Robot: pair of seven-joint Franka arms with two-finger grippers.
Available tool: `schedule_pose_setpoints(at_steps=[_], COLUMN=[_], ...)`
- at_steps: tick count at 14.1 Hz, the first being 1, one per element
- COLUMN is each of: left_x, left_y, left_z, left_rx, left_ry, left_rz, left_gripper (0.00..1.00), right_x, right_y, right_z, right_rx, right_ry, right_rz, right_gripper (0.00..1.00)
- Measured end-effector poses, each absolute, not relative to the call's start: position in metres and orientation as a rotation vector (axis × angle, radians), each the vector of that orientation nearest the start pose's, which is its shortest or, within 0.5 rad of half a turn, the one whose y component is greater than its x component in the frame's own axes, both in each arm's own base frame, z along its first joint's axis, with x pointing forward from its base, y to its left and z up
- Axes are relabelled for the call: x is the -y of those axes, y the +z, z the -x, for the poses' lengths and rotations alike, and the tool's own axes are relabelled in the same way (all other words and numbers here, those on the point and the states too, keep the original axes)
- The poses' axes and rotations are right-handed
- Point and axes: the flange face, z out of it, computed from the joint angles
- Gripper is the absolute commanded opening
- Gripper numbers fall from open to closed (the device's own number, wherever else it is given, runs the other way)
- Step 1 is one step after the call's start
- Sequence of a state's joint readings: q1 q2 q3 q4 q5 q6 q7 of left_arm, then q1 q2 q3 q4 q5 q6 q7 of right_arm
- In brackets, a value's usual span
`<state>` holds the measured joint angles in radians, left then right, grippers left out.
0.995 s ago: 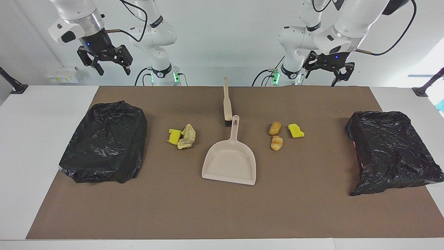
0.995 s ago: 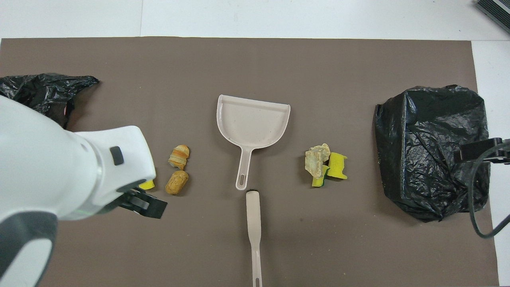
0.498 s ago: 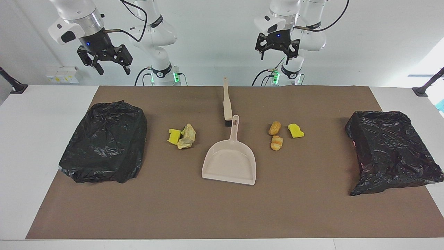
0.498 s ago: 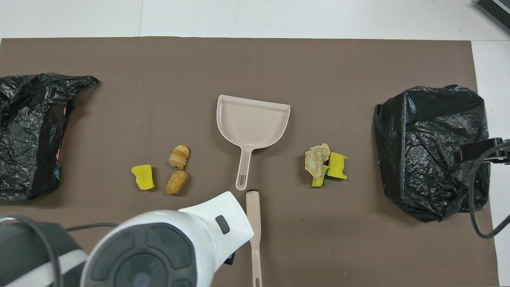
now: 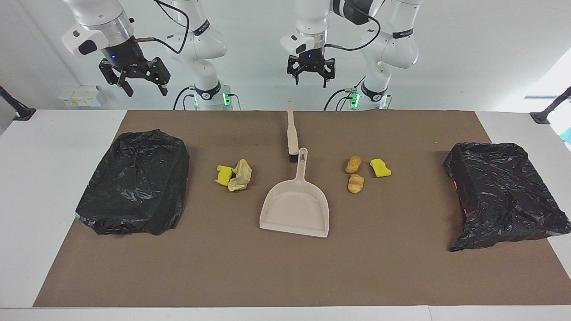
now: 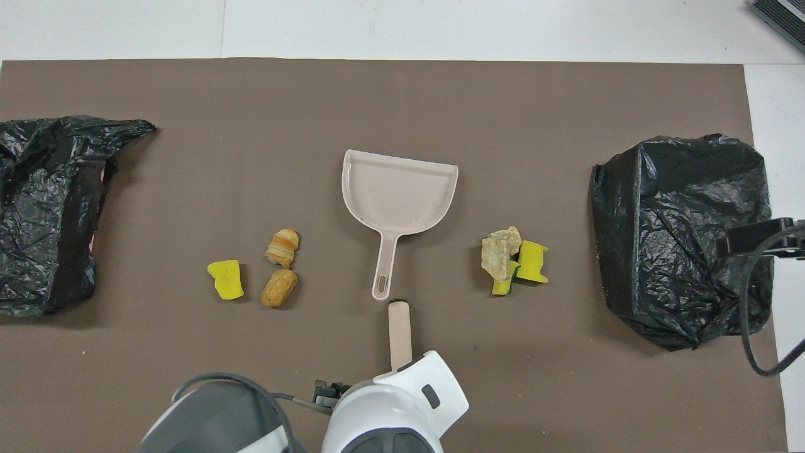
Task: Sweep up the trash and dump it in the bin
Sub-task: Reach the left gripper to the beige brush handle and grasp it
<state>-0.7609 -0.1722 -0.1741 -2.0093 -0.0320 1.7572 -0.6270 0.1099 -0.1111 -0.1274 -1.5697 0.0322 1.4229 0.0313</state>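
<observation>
The left tool [image 5: 311, 78] hangs high over the brush [image 5: 292, 136] handle, jaws apart, holding nothing. The right tool [image 5: 141, 85] waits raised at its own end, jaws apart. Trash [image 5: 355, 183] lies on the desk [image 5: 285, 267] either side of the dustpan [image 5: 296, 209], between two black bags [image 5: 134, 183].

**What the views hide**

In the overhead view the left arm's white wrist [image 6: 396, 409] covers the near part of the brush [image 6: 399, 330] handle and the left pincer itself. The black bag [image 6: 47, 207] at the left arm's end of the tabletop is cut off by the picture's edge. The right pincer shows there only as a dark tip [image 6: 751, 236] over the other black bag [image 6: 682, 239].
</observation>
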Motion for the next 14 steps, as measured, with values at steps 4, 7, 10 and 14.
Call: schedule_pose_setpoints(at_steps=[4,7,10,14], left_x=[0.418,0.426,0.442,0.448], left_y=[0.449,0.399,0.369,0.337], left_z=[-0.268,-0.248,-0.236,-0.234], left_rx=[-0.44,-0.447,-0.451,-0.459], left_ry=[0.028,0.035,0.057,0.111], left_rz=[3.094,3.096,3.091,3.059], left_gripper=[1.0,1.0,1.0,0.93], right_x=[0.009,0.01,0.012,0.013], right_y=[0.67,0.67,0.67,0.67], right_z=[-0.504,-0.504,-0.504,-0.504], right_rx=[-0.068,-0.068,-0.076,-0.078], right_ry=[0.058,0.06,0.06,0.06], right_rz=[3.095,3.094,3.094,3.094], right_gripper=[1.0,1.0,1.0,1.0])
